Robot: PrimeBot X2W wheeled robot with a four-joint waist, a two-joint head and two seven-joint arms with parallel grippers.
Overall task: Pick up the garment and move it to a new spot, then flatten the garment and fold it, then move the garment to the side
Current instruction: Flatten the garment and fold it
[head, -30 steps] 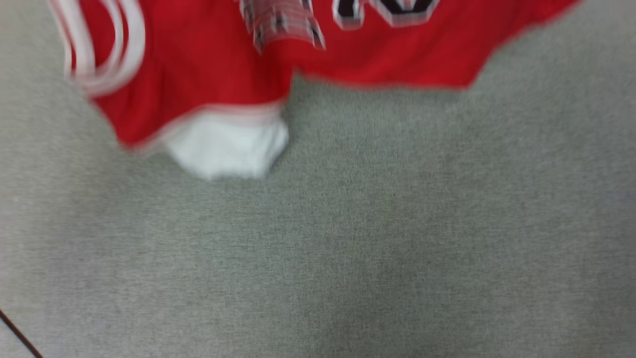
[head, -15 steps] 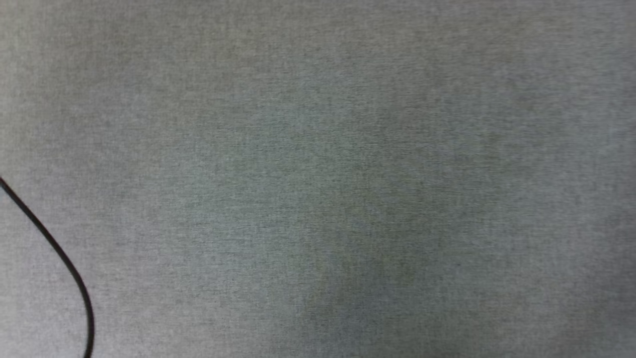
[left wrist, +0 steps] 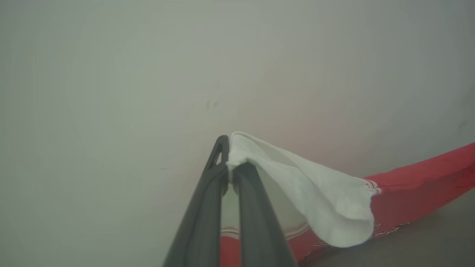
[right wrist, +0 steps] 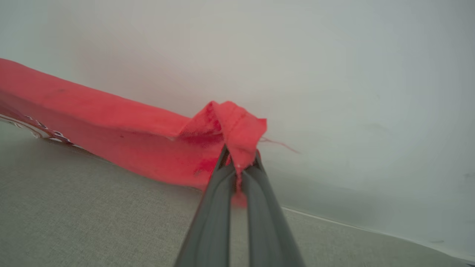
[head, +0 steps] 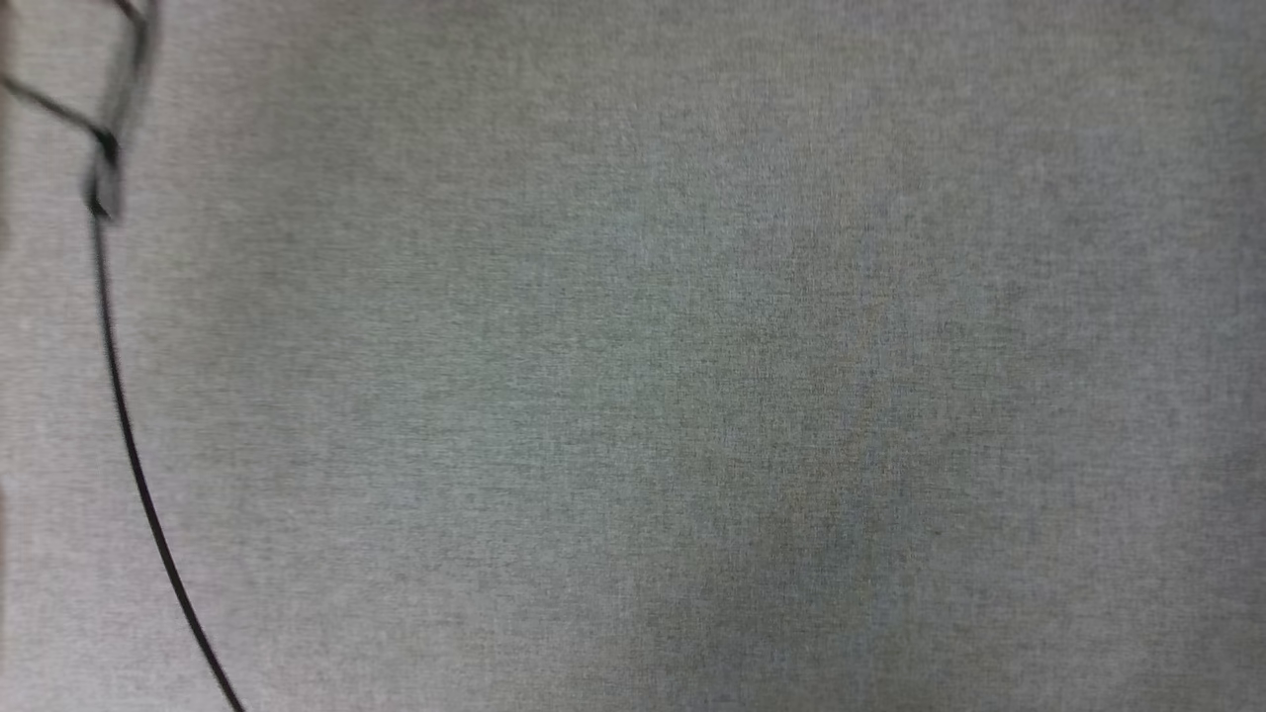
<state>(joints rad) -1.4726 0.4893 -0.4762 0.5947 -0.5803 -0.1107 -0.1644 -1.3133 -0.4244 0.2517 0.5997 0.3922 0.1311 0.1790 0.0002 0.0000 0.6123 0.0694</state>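
Garment point(left wrist: 408, 189) is pinched at two corners: my left pincer point(left wrist: 229, 163) clamps white cloth, my right pincer point(right wrist: 238, 163) red.

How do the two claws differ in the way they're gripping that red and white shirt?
The left claw pinches a white part of the jersey; the right claw pinches a red part. The white cloth flops over beside the left claw in a loose fold, while the red cloth stands in a small crumpled peak above the right claw. Both claws are clamped shut on the same jersey.
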